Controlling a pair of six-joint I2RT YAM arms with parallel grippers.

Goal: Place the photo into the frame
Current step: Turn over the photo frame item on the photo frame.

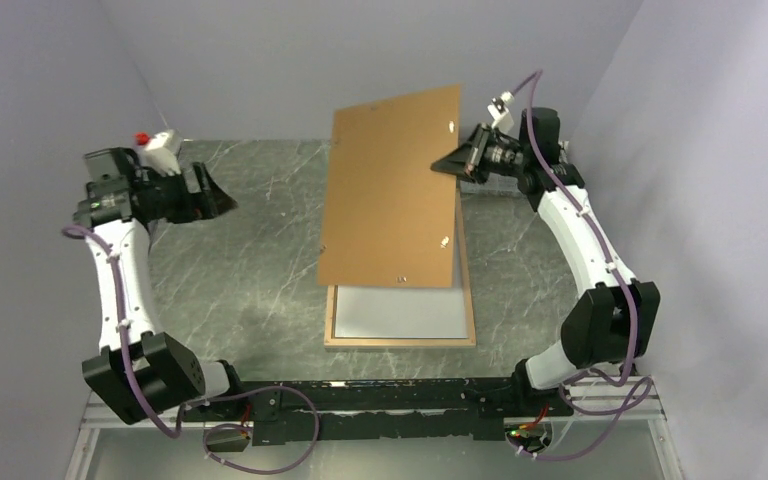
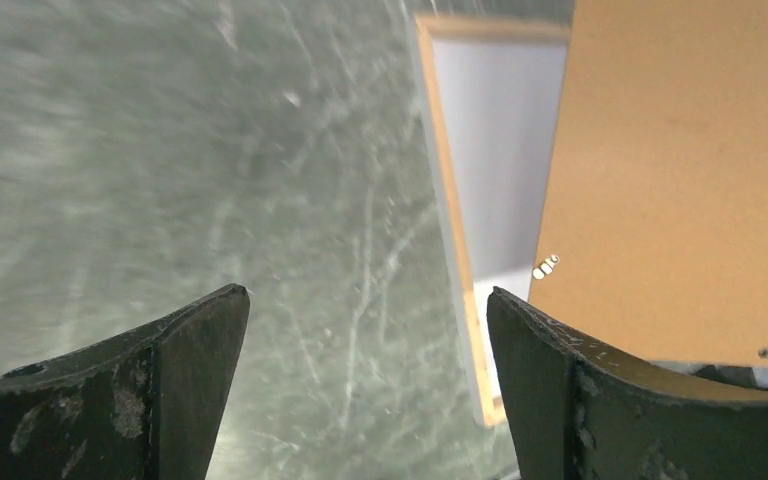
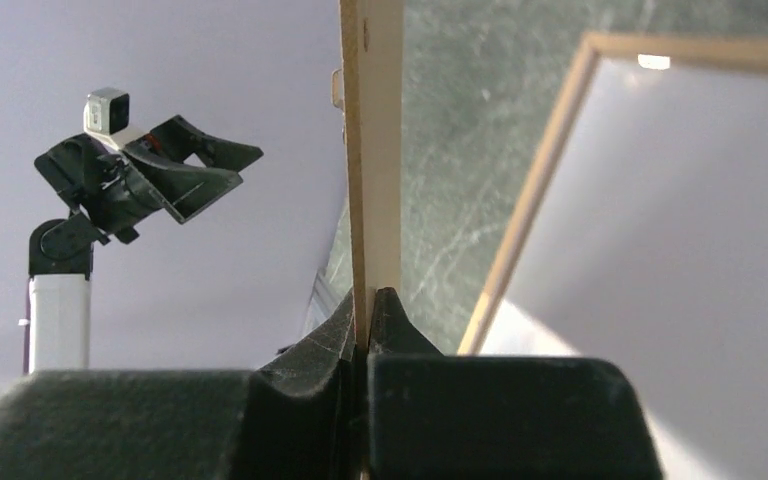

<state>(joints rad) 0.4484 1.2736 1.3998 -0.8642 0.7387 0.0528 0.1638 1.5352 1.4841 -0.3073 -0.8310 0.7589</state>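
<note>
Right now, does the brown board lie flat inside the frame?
No, the right pincer grips the edge of the brown board and holds it raised and tilted above the frame.

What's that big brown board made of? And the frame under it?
The board looks like pressed fibreboard: flat, matte brown, faintly speckled, with a pale thin edge. The frame seems light wood, judging by its tan, unshiny rails, though I can't be sure.
</note>
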